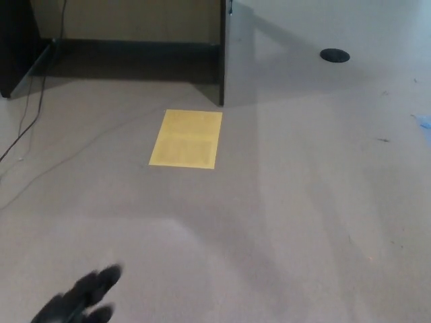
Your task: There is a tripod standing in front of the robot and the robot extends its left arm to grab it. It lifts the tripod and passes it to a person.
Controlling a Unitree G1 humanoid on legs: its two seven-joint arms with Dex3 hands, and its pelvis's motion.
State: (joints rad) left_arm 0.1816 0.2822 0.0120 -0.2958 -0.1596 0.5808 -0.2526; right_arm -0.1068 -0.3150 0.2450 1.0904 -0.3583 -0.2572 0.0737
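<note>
The robot's left hand (pixel 79 301) shows blurred at the lower left edge above the carpeted floor (pixel 283 202), fingers spread apart and empty. A yellow sheet (pixel 186 138) lies near a dark partition (pixel 221 54); the tripod is out of view.

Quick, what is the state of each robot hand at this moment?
Left robot hand: low in the picture and blurred; it holds nothing that shows, but open or closed cannot be told.
Right robot hand: not in view.
</note>
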